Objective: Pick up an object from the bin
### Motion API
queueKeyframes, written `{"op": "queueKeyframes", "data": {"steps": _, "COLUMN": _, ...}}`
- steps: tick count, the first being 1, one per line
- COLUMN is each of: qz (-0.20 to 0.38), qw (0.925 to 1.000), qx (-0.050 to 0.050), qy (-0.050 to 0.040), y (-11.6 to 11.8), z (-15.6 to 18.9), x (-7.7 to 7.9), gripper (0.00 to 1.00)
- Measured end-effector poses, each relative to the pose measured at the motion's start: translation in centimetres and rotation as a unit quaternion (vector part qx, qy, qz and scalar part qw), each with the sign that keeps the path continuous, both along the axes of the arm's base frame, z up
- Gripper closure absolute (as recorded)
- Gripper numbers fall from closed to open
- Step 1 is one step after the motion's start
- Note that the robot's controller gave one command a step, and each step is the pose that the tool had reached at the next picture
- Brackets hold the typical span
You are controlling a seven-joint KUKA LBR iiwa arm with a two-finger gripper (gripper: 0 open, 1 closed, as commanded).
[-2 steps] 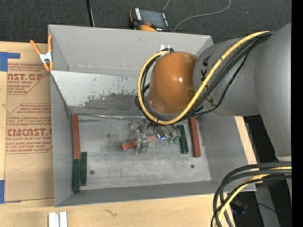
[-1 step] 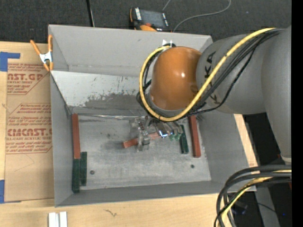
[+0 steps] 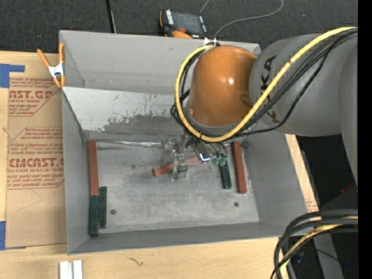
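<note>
My gripper [image 3: 179, 166] is low over the middle of the bin floor, below the arm's orange cover. A short red-brown piece [image 3: 162, 170] lies on the floor and its right end meets the gripper's tip. Just right of the gripper lie a dark green stick [image 3: 224, 176] and, beside it, a long red-brown stick [image 3: 239, 168], both pointing front to back.
Along the bin's left wall lie another red-brown stick [image 3: 92, 167] and, nearer the front corner, a dark green stick [image 3: 97, 211]. The arm's large body covers the bin's right rear part.
</note>
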State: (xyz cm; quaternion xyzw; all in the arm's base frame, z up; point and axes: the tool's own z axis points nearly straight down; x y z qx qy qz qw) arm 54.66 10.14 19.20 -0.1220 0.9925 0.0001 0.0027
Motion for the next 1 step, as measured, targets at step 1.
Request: {"op": "queueKeyframes", "data": {"steps": 1, "qz": 0.000, "qw": 1.0000, "qx": 0.000, "qy": 0.0012, "y": 0.04, "z": 0.42, "x": 0.04, "gripper": 1.00}}
